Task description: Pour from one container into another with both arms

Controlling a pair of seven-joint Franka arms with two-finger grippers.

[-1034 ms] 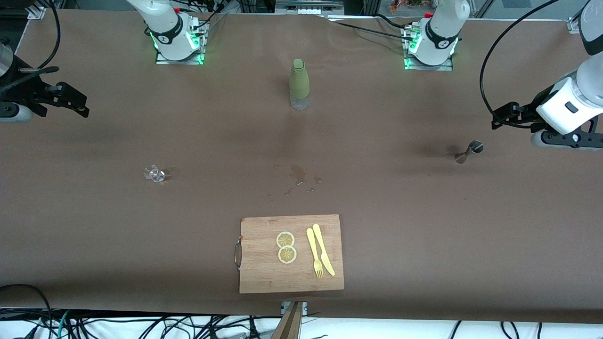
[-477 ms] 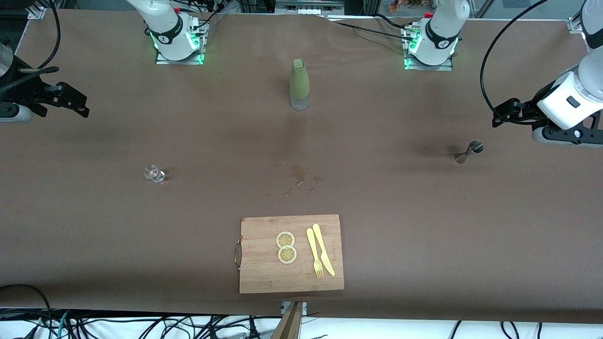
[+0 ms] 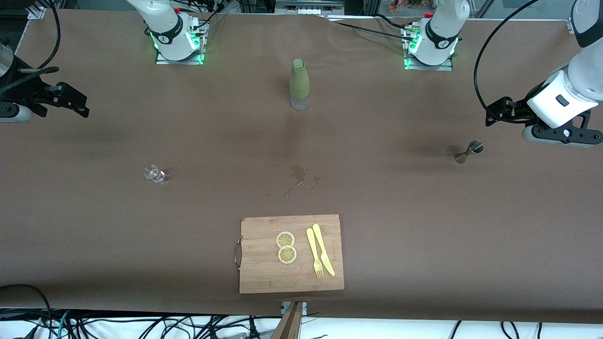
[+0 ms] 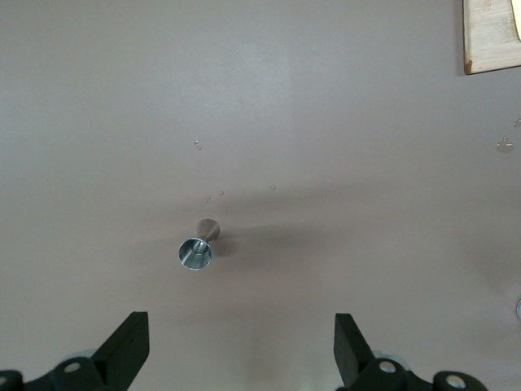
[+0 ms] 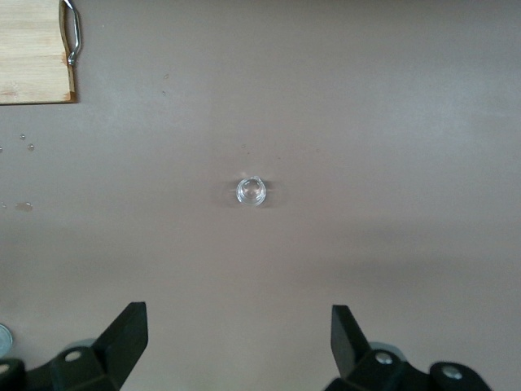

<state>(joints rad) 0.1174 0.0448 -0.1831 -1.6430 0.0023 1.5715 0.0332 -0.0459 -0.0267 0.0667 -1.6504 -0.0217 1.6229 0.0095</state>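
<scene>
Worktop (image 3: 424, 235) covered in brown sheet. Both arms raised at their own ends, neither touching anything.

Left tool (image 3: 494, 113): in the air above the worktop edge at the left arm's end, close to the steel jigger (image 3: 468, 151). Fingers spread wide, released, holding nothing; the left wrist view shows both fingertips (image 4: 130, 338) well apart with the jigger (image 4: 199, 244) in the gap between them but lower, on the worktop surface.

Right tool (image 3: 75, 101): in the air above the worktop edge at the right arm's end. Also released and empty; the right wrist view shows its fingers (image 5: 126, 330) wide apart, with the clear glass cup (image 5: 251, 191) standing alone on the bare surface below.

Glass cup (image 3: 154, 174): upright, toward the right arm's end, roughly midway between the worktop's base-side edge and its camera-side edge.

Jigger: standing on one cone, open mouth up, toward the left arm's end.

Other items: olive-green bottle (image 3: 299, 84) upright at the centre near the base-side edge. Small wet patch (image 3: 297, 178) at worktop centre. Wooden cutting board (image 3: 264, 273) at the middle of the camera-side edge, carrying two lemon slices (image 3: 286, 247), a yellow fork (image 3: 314, 259) and a yellow knife (image 3: 323, 248).
</scene>
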